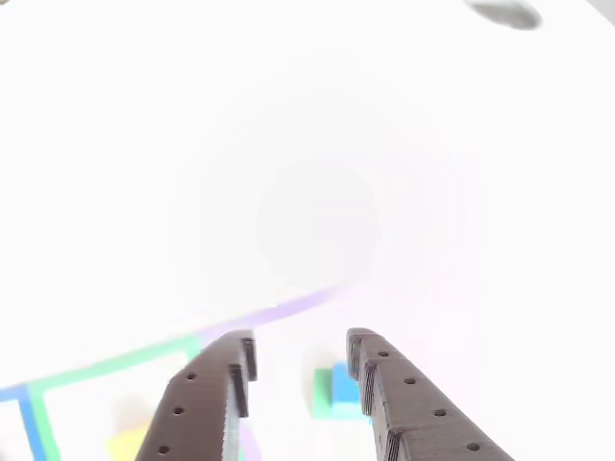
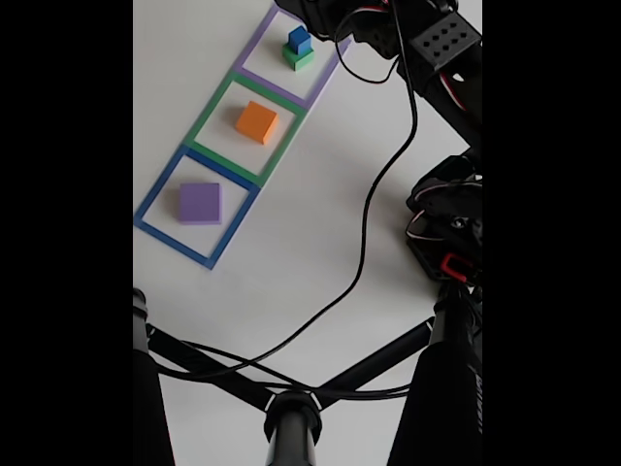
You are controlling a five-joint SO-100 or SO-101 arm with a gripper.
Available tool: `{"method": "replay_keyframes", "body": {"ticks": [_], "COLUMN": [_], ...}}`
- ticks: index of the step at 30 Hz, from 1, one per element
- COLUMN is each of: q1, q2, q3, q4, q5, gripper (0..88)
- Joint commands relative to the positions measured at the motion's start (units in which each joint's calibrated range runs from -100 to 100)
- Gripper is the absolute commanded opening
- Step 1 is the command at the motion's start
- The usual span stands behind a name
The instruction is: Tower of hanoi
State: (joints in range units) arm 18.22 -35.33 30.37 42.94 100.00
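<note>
In the fixed view a small blue cube [image 2: 300, 40] sits on a green cube [image 2: 298, 57] inside the purple square outline [image 2: 254, 81]. An orange cube [image 2: 257, 122] lies in the green outline [image 2: 211, 104]. The purple cube [image 2: 200, 203] lies in the blue outline [image 2: 155, 189]. The other view is washed out. There my gripper [image 1: 303, 346] is open, its dark fingers [image 1: 207, 394] rising from the bottom edge. The blue cube [image 1: 346, 384] on the green cube [image 1: 322, 396] shows low between the fingers, beside the right one, with nothing held.
The black arm [image 2: 441, 44] reaches in from the top right, its base [image 2: 451, 233] at the right edge. A black cable [image 2: 364, 243] crosses the white table, and a dark stand [image 2: 291, 417] fills the bottom. Green outline tape [image 1: 115, 363] shows left of the fingers.
</note>
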Motion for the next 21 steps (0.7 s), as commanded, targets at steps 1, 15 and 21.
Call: {"method": "replay_keyframes", "body": {"ticks": [1,15,21], "q1": [-4.2,-14.3,-11.7], "q2": [-3.1,-6.3,-12.5], "q3": [-22.4,-45.3,-29.7], "q4": [28.6,56.8,48.7], "q5": [0.0,0.0,0.0], "gripper": [0.1,2.4,20.6]}}
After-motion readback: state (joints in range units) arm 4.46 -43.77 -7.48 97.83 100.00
